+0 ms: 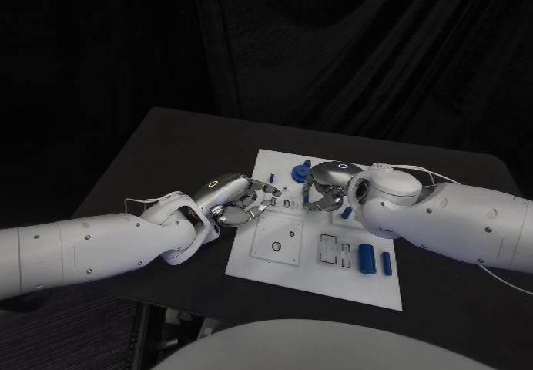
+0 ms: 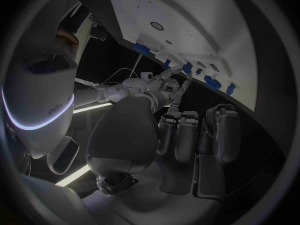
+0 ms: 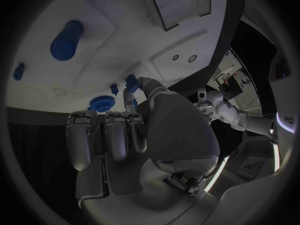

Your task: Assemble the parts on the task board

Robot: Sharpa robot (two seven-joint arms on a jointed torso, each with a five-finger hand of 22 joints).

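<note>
The black surface (image 1: pixel 145 154) carries the white task board (image 1: pixel 322 289) at its middle. Over the board's far half, the right hand (image 1: pixel 324 189) pinches a small blue part (image 3: pixel 131 81). At the board's left edge, the left hand (image 1: pixel 246 202) hovers with fingers curled, empty.

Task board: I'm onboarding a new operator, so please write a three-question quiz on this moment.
1. Fill in: in the head view, the left hand sits at the task board's ____ edge.
2. Which hand is over the board's far half? A) left hand B) right hand C) neither
3. True or false: the round blue part lies off the board, on the black table.
Key: 1 left; 2 B; 3 false, it stands on the board's far end.
</note>
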